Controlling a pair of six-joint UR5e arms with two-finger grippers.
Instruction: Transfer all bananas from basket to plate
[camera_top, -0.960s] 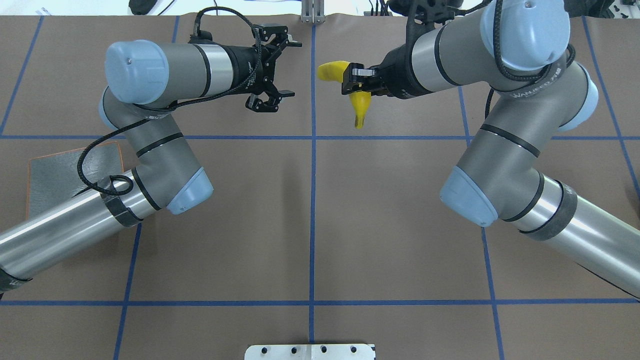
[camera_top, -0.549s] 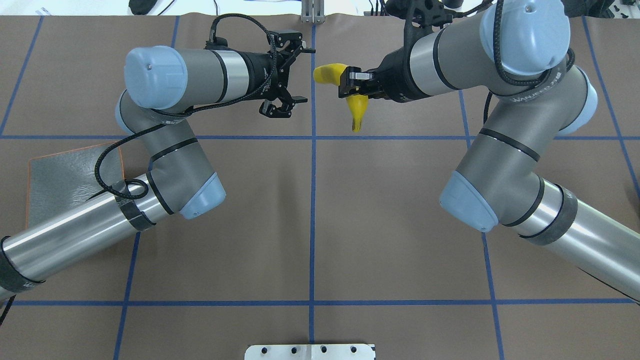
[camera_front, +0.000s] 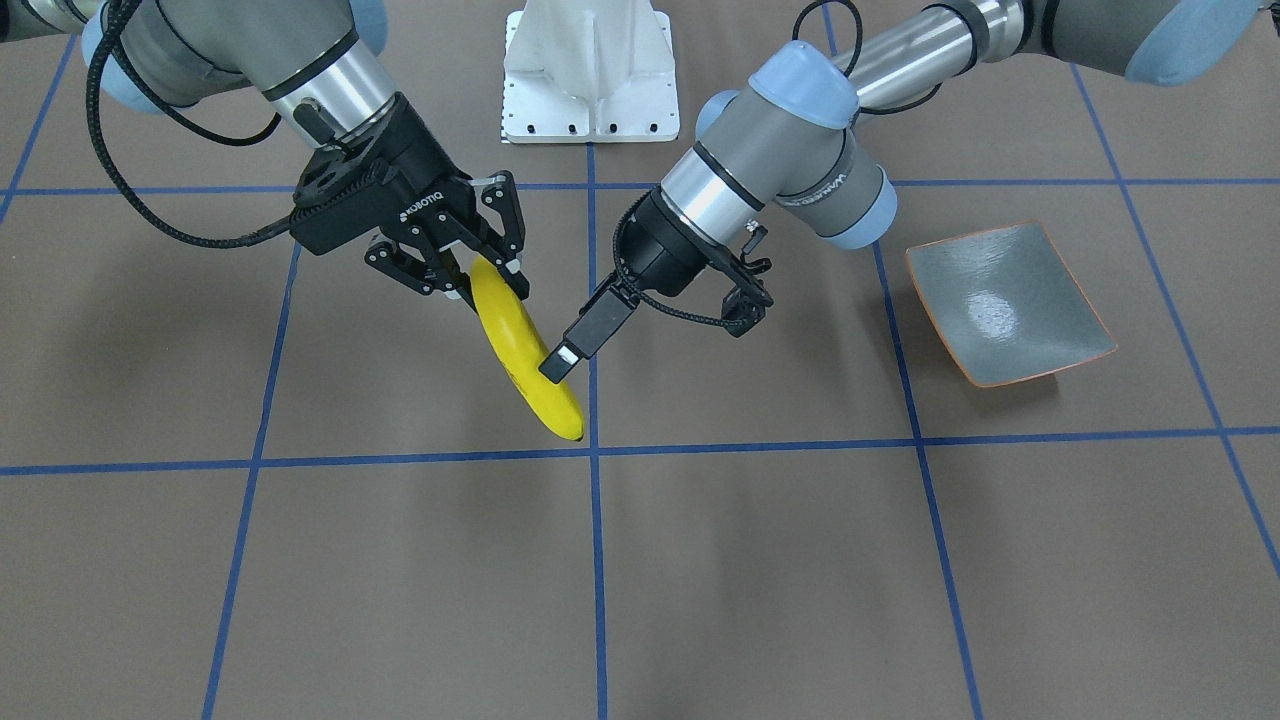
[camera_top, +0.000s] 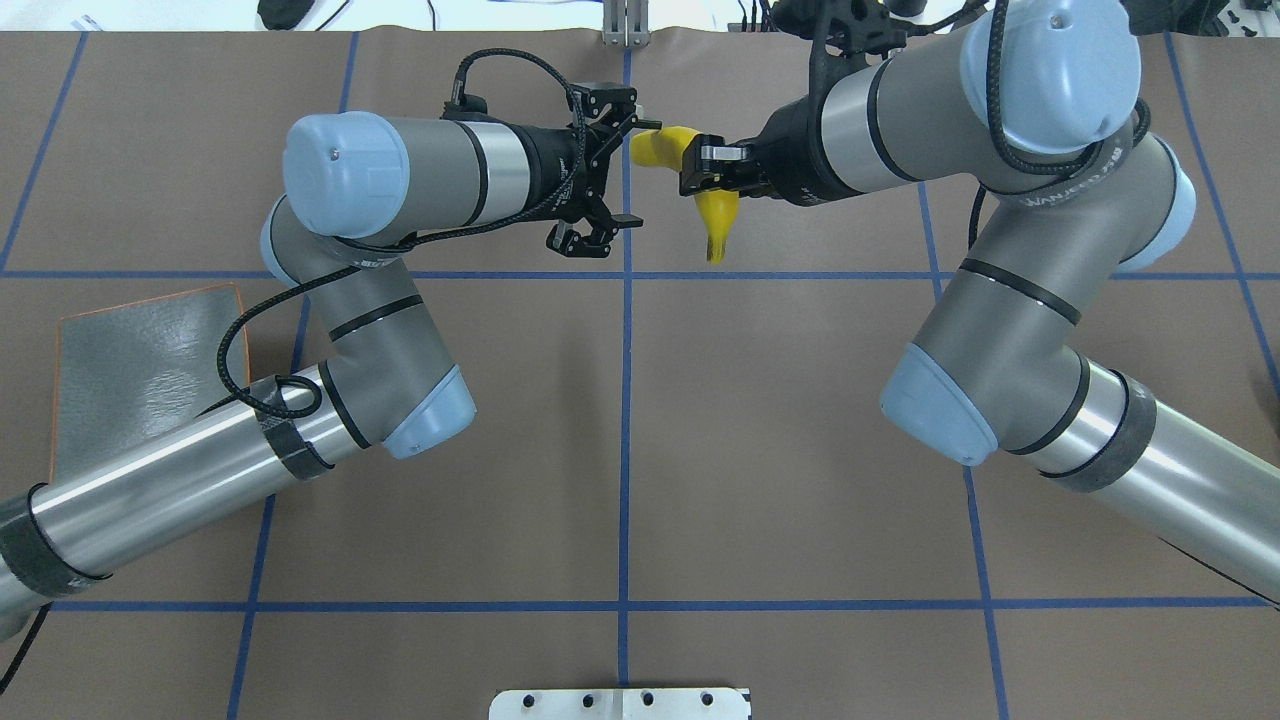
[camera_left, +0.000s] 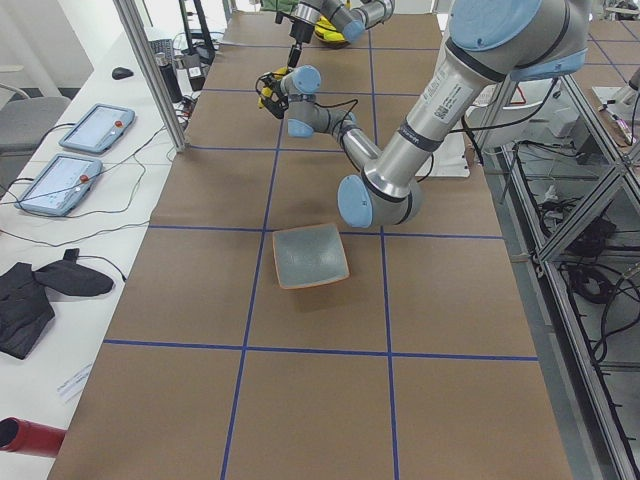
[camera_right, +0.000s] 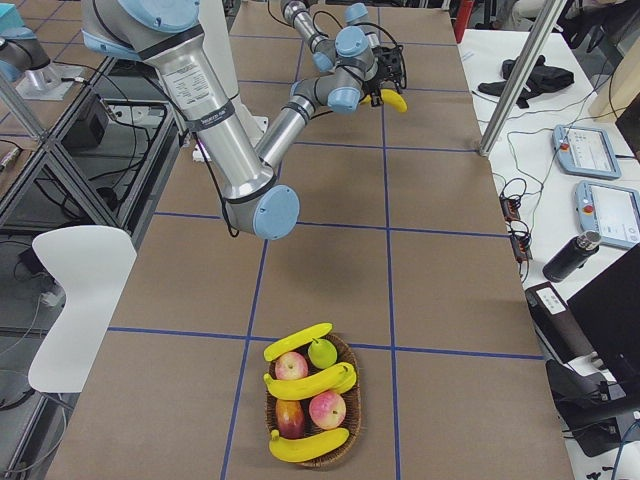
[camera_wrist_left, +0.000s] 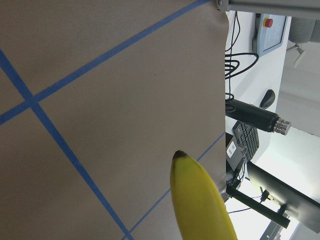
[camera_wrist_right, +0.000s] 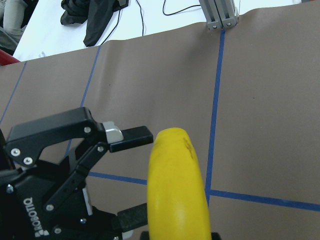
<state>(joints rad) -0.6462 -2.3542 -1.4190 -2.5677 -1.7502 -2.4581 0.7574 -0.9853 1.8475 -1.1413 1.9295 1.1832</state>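
My right gripper is shut on a yellow banana and holds it in the air over the far middle of the table. In the front-facing view the banana hangs slanted below that gripper. My left gripper stands open at the banana's lower end, one finger right against the fruit; I cannot tell if it touches. Three more bananas lie in the wicker basket, seen only in the right exterior view. The grey-green, orange-rimmed plate sits empty under my left arm.
Apples and a green pear share the basket with the bananas. A white mounting block stands at the robot's side of the table. Blue tape lines grid the brown table cover.
My left arm has swung right, bringing its open gripper up to the banana's end. The right gripper and its banana have hardly moved.
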